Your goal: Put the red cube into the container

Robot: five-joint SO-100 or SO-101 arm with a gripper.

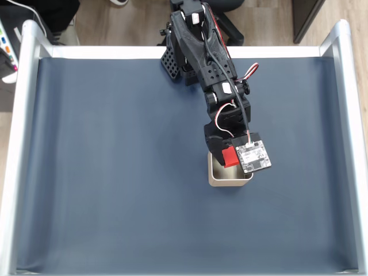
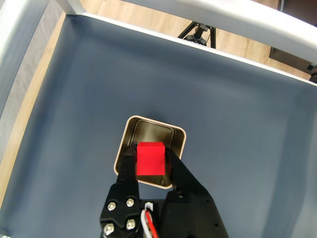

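Dark blue matting covered the table (image 1: 115,172) where the jaws pinched the red cube (image 2: 150,158) directly above the container (image 2: 176,137).

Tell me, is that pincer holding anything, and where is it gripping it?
Yes. The pincer holds the red cube between its two fingers, pressed against the cube's opposite side faces, above the open container.
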